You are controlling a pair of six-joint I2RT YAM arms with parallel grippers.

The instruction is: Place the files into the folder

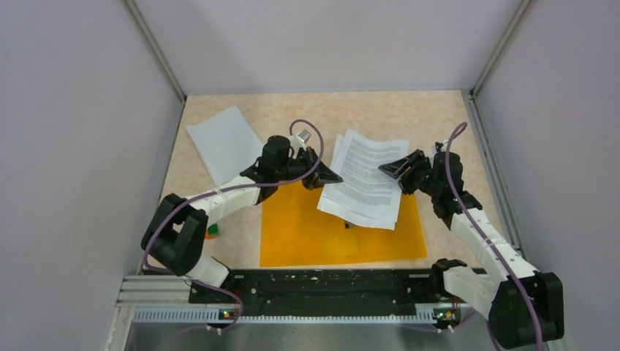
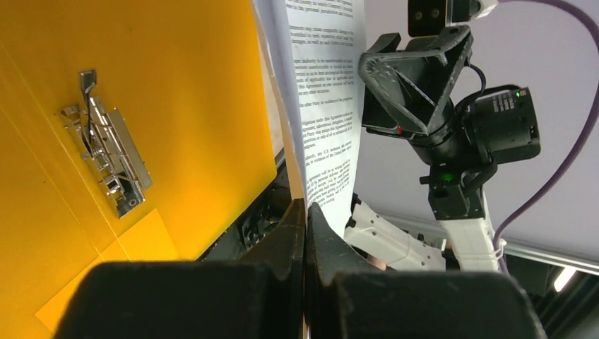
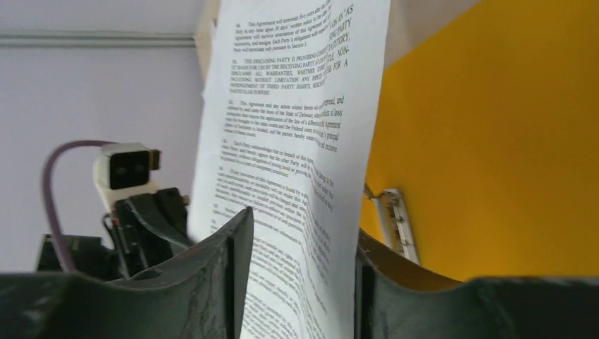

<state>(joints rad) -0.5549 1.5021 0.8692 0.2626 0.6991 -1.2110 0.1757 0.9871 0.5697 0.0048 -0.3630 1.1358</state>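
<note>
The orange folder (image 1: 307, 230) lies flat in the middle of the table, and its metal clip (image 2: 106, 152) shows in the left wrist view. The printed sheet (image 1: 369, 179) is held tilted above the folder's far right part. My left gripper (image 1: 329, 175) is shut on the sheet's left edge, and the paper (image 2: 325, 106) rises from the closed jaws. My right gripper (image 1: 395, 168) is open at the sheet's right edge, and the paper (image 3: 297, 176) passes loosely between its fingers (image 3: 226, 261). The blank sheet (image 1: 223, 142) lies flat at the back left.
A small green and orange toy block (image 1: 213, 231) sits by the left arm, left of the folder. Grey walls enclose the table on three sides. The arms' base rail (image 1: 322, 289) runs along the near edge.
</note>
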